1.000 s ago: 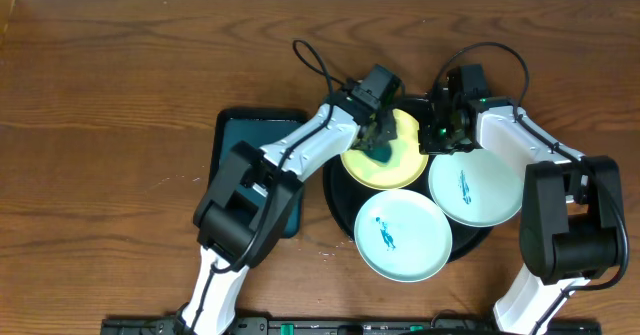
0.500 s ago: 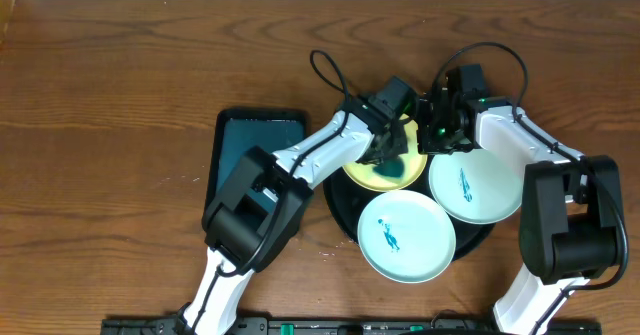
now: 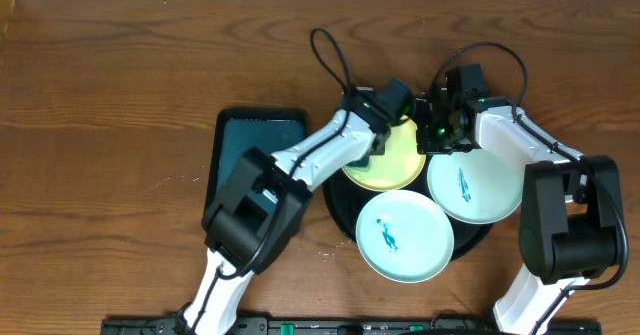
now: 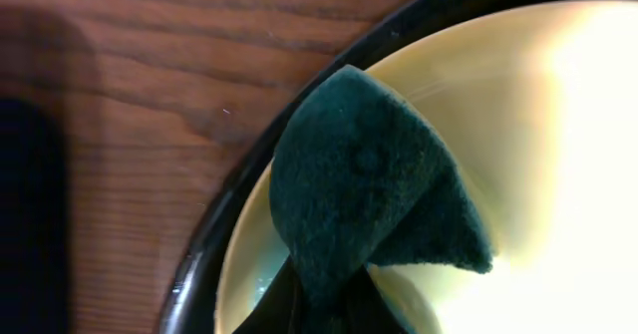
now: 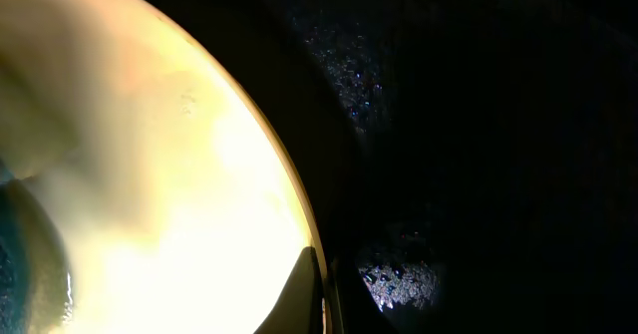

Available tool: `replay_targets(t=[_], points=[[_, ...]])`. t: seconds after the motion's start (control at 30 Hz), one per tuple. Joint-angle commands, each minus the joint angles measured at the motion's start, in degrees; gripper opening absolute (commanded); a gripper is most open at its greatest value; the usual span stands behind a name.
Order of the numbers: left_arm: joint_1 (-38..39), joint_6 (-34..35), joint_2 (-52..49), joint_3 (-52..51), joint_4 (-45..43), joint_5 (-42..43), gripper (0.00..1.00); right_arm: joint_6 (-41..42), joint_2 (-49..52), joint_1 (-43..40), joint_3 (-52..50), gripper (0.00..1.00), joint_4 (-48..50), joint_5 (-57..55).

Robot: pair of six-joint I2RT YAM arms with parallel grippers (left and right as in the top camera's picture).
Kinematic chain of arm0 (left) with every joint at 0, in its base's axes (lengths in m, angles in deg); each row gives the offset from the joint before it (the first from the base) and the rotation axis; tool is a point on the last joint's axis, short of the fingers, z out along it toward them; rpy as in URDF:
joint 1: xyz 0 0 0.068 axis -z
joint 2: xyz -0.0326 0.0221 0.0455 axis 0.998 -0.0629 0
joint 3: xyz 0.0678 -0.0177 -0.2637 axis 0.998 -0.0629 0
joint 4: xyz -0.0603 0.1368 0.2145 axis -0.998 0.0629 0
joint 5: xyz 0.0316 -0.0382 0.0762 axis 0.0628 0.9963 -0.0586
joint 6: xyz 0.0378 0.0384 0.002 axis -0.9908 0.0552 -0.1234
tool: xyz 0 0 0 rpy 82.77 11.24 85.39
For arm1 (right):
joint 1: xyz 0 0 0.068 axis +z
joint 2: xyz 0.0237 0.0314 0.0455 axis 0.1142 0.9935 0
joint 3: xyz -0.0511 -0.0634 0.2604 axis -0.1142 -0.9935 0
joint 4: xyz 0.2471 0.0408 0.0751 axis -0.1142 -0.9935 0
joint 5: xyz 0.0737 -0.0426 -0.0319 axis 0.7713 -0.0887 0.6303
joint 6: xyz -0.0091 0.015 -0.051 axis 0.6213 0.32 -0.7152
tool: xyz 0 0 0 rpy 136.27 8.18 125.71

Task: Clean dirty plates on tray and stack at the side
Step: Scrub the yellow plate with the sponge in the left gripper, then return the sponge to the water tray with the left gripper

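The pale yellow plate [image 3: 395, 160] lies at the back of the round black tray [image 3: 340, 207]. My left gripper [image 3: 368, 147] is shut on a dark green cloth [image 4: 364, 189] that rests on the plate's left edge, next to the tray rim [image 4: 234, 214]. My right gripper [image 3: 432, 138] is shut on the yellow plate's right rim, one finger on top and one below in the right wrist view [image 5: 321, 294]. Two mint-white plates with blue smears lie on the tray, one at the right [image 3: 475, 185] and one at the front [image 3: 403, 235].
A rectangular dark teal tray [image 3: 255, 140] lies on the wooden table just left of the black tray, partly under my left arm. Both arms meet above the back of the black tray. Cables loop behind the wrists.
My left gripper swept the cloth from the yellow plate's middle to its left edge. The teal patch seen there earlier was the cloth. The right gripper has held still.
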Motion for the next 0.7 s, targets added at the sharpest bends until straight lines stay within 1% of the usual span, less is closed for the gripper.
replay_targets(t=[0.0, 0.07, 0.17, 0.23, 0.33, 0.37, 0.4, 0.5, 0.67], points=[[0.1, -3.6, -2.8, -0.4, 2.7, -13.6, 0.08, -0.2, 1.6, 0.2, -0.3, 0.01, -1.1, -2.4], [0.9, -3.5, -1.6, 0.5, 2.7, -11.0, 0.08, -0.2, 1.6, 0.2, -0.3, 0.01, -1.3, -2.4], [0.7, -2.2, 2.2, 1.0, 3.2, -4.2, 0.08, -0.2, 1.6, 0.2, -0.3, 0.01, -1.6, -2.4], [-0.3, -0.8, 5.0, 1.0, 3.8, -0.8, 0.08, -0.2, 1.6, 0.2, -0.3, 0.01, -1.6, -2.4], [-3.0, -0.7, 9.9, 1.0, 5.7, 4.2, 0.08, -0.2, 1.6, 0.2, -0.3, 0.01, -1.6, -2.4], [-4.0, -0.7, 11.4, 0.9, 6.9, 5.2, 0.08, -0.2, 1.6, 0.1, -0.3, 0.01, -1.7, -2.4], [-6.4, -0.7, 14.4, 0.9, 10.4, 5.7, 0.08, -0.2, 1.6, 0.1, -0.3, 0.01, -1.9, -2.5], [-10.8, -0.7, 17.8, 0.9, 16.7, 5.7, 0.08, -0.2, 1.6, 0.1, -0.3, 0.01, -2.1, -3.1], [-18.5, -3.0, 18.7, 0.4, 23.5, 6.5, 0.08, -0.2, 0.7, 0.1, -0.3, 0.01, -2.5, -4.0]])
